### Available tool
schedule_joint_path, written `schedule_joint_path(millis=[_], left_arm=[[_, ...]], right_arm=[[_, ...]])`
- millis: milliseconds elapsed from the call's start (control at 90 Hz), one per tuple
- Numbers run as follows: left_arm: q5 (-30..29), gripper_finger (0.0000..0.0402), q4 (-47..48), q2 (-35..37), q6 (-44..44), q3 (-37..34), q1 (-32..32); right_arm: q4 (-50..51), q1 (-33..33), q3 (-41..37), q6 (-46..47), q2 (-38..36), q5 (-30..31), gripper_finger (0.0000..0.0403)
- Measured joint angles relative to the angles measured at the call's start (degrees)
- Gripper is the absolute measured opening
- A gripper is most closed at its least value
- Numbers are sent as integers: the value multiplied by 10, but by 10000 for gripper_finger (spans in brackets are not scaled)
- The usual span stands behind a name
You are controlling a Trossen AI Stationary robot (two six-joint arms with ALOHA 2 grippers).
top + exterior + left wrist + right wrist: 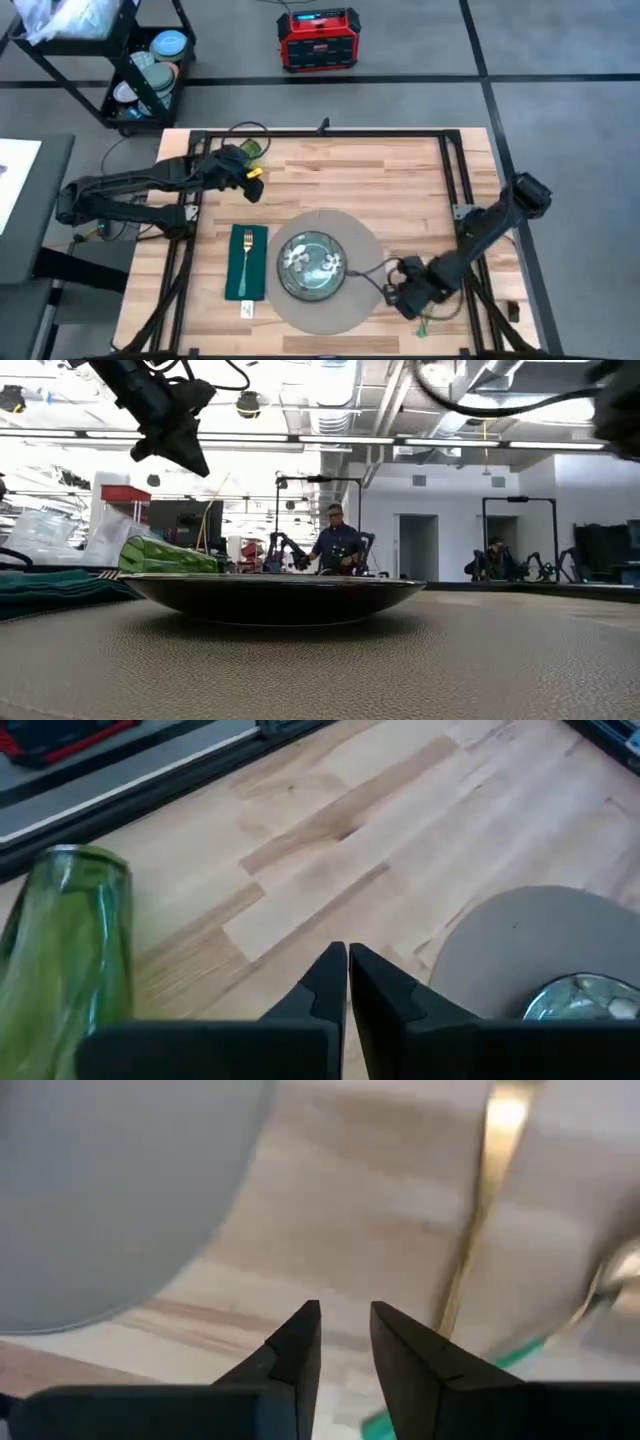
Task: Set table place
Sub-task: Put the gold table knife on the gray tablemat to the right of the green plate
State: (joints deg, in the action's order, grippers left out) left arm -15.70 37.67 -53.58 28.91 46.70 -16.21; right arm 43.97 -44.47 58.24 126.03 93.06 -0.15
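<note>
Left gripper [252, 180] hovers over the worktop [380, 170] beyond the placemat [365, 240], with a green glass [250, 150] just beside it near the worktop's far rail, as the high view shows; the right gripper [393, 292] sits low at the placemat's edge on the side away from the green napkin [238, 275]. That same view shows the round grey placemat lying at the near middle of the worktop, a dark floral plate [311, 265] resting on it, and a gold fork [247, 255] lying on the napkin just beside the placemat. From the low view, the plate [270, 598] stands on the grey mat [400, 670] close to the camera, and one dark arm [160, 405] hangs above it; people work in the room behind. Through the left wrist view, that gripper's fingers [325, 985] are pressed nearly together with nothing between them, above bare wood, the glass [70, 950] to one side and the placemat [520, 940] to the other. Through the right wrist view, the fingers [300, 1345] stand slightly spread and hold nothing, over wood between the placemat's [110, 1190] edge and a gold utensil handle [475, 1210].
</note>
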Motion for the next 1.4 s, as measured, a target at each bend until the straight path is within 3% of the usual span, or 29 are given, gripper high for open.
schedule_joint_path(millis=[411,744,956,1233,1400], left_arm=[[19,0,-2,0,-12,0,0],[21,0,2,0,-10,0,0],[22,0,2,0,-8,0,0],[22,0,-12,0,-6,0,0],[22,0,-12,0,-5,0,0]], right_arm=[[81,-31,43,17,14,-86,93],[-26,-31,42,20,88,-119,93],[-39,-26,43,20,103,-121,93],[87,-34,66,20,69,-110,93],[54,-40,66,20,88,-117,93]])
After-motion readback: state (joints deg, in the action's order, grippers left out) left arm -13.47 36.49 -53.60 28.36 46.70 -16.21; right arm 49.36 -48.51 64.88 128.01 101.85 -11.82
